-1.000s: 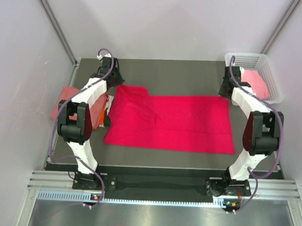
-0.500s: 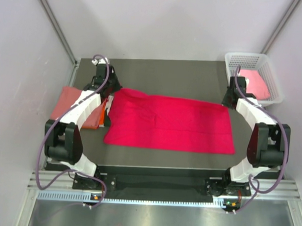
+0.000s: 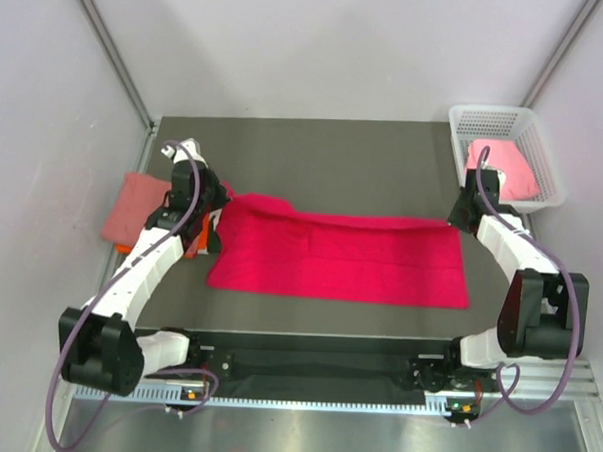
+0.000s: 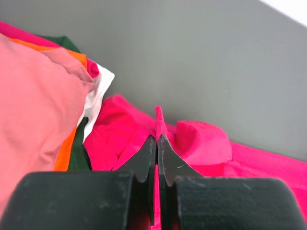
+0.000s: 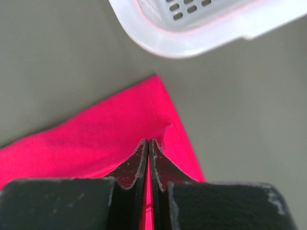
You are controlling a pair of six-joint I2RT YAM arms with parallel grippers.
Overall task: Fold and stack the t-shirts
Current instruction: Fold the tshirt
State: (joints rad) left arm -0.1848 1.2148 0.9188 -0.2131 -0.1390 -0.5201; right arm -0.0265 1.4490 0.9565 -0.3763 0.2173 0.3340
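Note:
A bright crimson-pink t-shirt (image 3: 340, 256) lies spread across the middle of the dark table (image 3: 325, 152). My left gripper (image 3: 221, 196) is shut on its far left corner, and a pinch of cloth (image 4: 160, 120) sticks up past the tips (image 4: 157, 138). My right gripper (image 3: 461, 216) is shut on its far right corner (image 5: 163, 129). The far edge is lifted and drawn over the body of the shirt. A dusty salmon t-shirt (image 3: 134, 201) tops a stack at the left edge, with an orange one (image 4: 72, 152) under it. A light pink t-shirt (image 3: 508, 167) lies in the basket.
The white mesh basket (image 3: 501, 119) stands at the far right corner, close to my right gripper; its rim (image 5: 192, 44) shows in the right wrist view. White (image 4: 100, 91) and dark green (image 4: 79, 154) cloth edges stick out of the left stack. Grey walls close in on both sides.
Both grippers have moved toward the near edge, pulling the crimson shirt's far edge with them, so the shirt looks shorter front to back. The left gripper has moved higher.

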